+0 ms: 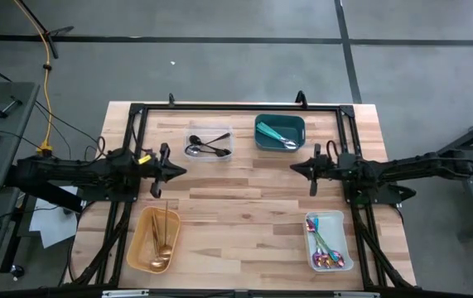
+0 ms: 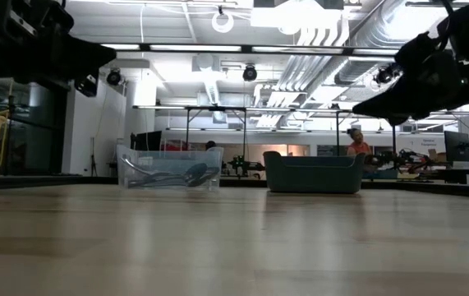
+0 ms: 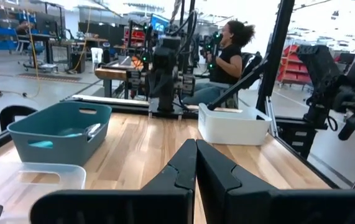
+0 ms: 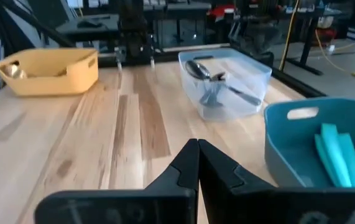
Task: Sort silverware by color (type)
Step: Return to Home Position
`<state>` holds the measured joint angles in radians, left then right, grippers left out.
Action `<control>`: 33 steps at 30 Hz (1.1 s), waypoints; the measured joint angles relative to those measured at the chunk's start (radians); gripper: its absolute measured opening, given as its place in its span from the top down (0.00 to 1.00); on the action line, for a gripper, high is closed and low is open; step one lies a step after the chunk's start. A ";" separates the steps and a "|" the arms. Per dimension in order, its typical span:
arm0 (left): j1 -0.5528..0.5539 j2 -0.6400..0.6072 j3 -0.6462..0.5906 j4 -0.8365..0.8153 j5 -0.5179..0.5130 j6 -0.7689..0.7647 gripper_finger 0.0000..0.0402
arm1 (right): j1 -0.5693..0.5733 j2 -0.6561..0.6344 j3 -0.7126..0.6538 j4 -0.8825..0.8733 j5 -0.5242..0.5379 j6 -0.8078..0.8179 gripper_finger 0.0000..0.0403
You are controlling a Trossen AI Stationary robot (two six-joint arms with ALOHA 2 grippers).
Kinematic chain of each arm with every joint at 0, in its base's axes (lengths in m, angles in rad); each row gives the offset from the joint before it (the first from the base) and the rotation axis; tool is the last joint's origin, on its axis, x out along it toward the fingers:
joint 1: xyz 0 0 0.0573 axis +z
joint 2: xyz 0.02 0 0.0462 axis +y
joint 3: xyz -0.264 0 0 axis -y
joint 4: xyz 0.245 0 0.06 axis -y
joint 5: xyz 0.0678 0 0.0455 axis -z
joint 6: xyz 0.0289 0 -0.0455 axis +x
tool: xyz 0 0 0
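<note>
Left jaws at 9 o'clock, right jaws at 3, both pressed together; silverware [image 1: 209, 147] in four bins [image 1: 301, 125].

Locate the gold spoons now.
High view: the gold spoons lie in the yellow bin, lower left on the table, just below the left gripper.

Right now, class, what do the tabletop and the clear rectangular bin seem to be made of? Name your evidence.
The pale plank tabletop looks like smooth wood: grain and board seams show. The clear rectangular bin is probably glossy plastic: dark spoons show through its walls.
</note>
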<state>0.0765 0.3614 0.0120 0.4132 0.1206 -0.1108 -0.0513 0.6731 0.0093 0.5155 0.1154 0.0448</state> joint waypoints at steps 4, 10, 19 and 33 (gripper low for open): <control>0.000 -0.022 0.000 0.000 0.000 0.000 1.00 | 0.000 0.000 0.000 -0.041 -0.002 0.000 1.00; -0.001 -0.063 0.000 -0.005 0.000 0.000 1.00 | 0.000 0.000 0.000 -0.087 -0.002 0.000 1.00; -0.001 -0.237 0.000 -0.004 0.000 0.000 0.99 | 0.001 -0.155 0.000 -0.284 -0.002 0.000 1.00; 0.000 -0.343 0.000 -0.022 0.000 0.000 0.99 | 0.001 -0.443 -0.001 -0.396 -0.002 -0.001 1.00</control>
<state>0.0760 0.0188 0.0124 0.3911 0.1204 -0.1105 -0.0505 0.2299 0.0086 0.1197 0.1131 0.0443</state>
